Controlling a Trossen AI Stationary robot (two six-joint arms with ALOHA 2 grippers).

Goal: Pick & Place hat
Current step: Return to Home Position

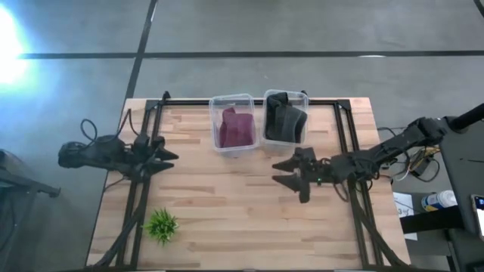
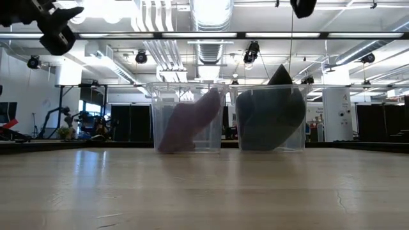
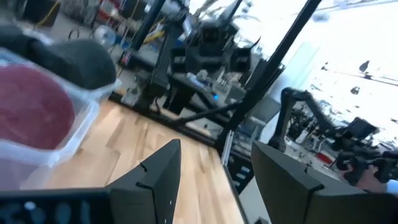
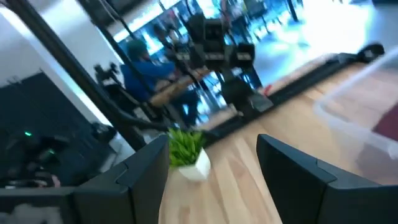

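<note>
Caps are binned at 12 o'clock: red cap (image 1: 236, 125) in left bin (image 1: 231, 96), black caps (image 1: 285, 121) in right bin (image 1: 306, 106). Left gripper (image 1: 170, 162) at 9 o'clock and right gripper (image 1: 277, 172) at 3 o'clock are spread and empty. The retreat should be kept clear of the bin rims.

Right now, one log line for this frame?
red cap: left bin | black caps: right bin | left gripper: open, left edge | right gripper: open, mid-table

The table (image 1: 227, 204) I work at is made of light wood planks. Two clear bins stand on it at the far side, around the middle, just beside each other: the left bin (image 1: 232, 122) and the right bin (image 1: 285, 117). A small green plant (image 1: 161, 225) sits by the near left corner. Thin black frame bars (image 1: 133, 215) run along the left, right and far edges.
</note>
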